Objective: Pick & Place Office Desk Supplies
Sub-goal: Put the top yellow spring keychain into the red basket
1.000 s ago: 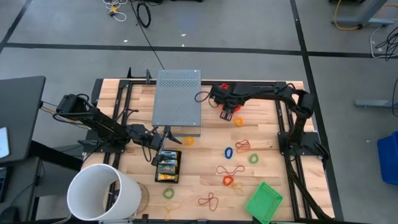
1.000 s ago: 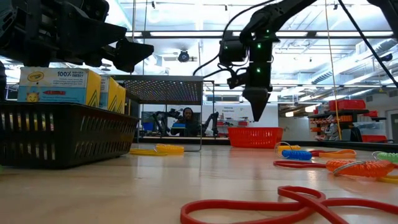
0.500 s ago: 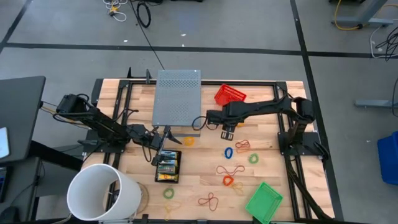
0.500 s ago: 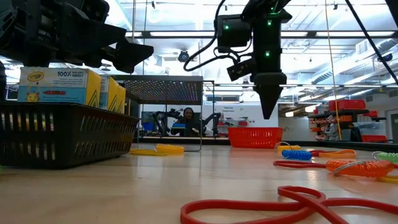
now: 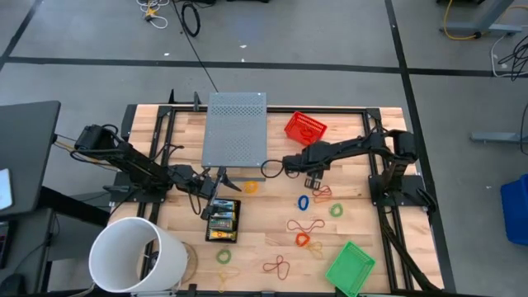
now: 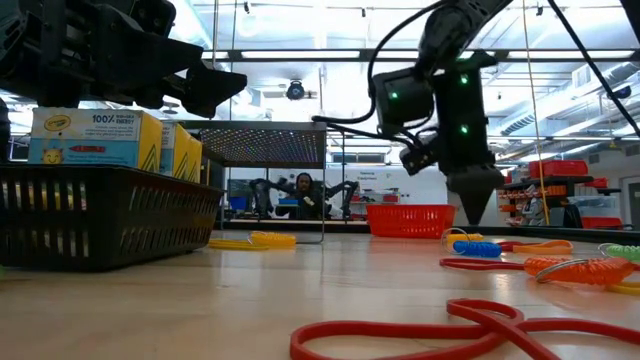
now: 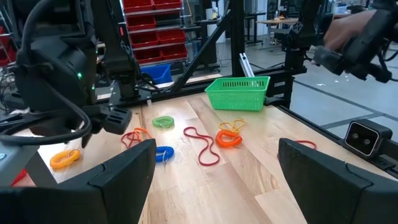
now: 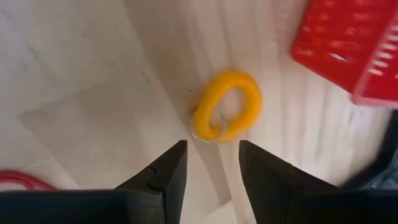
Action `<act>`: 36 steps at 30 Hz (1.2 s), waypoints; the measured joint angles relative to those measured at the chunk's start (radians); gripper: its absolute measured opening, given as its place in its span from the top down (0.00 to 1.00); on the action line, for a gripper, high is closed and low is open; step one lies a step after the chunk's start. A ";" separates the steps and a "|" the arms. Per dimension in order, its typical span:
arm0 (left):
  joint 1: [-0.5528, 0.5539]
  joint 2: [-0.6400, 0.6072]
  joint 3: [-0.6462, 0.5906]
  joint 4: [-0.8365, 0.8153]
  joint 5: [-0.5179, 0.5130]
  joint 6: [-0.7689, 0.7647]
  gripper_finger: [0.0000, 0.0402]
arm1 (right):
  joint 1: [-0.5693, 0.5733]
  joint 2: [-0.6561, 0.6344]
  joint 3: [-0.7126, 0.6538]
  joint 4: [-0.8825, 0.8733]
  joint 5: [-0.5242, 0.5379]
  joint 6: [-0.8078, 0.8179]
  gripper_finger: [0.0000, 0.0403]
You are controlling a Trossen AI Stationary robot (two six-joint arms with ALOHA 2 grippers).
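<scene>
High view: the right gripper (image 5: 310, 176) hangs just beside the red basket (image 5: 305, 128), above scattered rubber bands; the left gripper (image 5: 216, 183) waits beside the black basket (image 5: 223, 221) of crayon boxes (image 5: 220, 219).

Low view: the right gripper points down, clear of the table, in front of the red basket.

Left wrist view: its fingers (image 7: 118, 171) are spread wide, empty.

Right wrist view: the fingers are parted and empty, with a yellow coiled band (image 8: 227, 112) just ahead, beside the red basket. Best to centre over the band, descend straight, then close on one side of the loop.
</scene>
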 joint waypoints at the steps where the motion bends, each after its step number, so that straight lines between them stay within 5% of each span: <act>1: 0.000 0.000 0.000 0.000 0.000 0.000 0.16 | 0.000 0.000 -0.006 0.014 -0.009 -0.014 0.62; 25: 0.000 0.000 0.000 -0.007 0.011 0.000 0.16 | -0.165 -0.002 -0.020 0.125 -0.246 -0.266 0.62; 36: 0.000 0.000 0.000 -0.007 0.011 0.000 0.16 | -0.181 -0.002 -0.020 0.149 -0.255 -0.281 0.62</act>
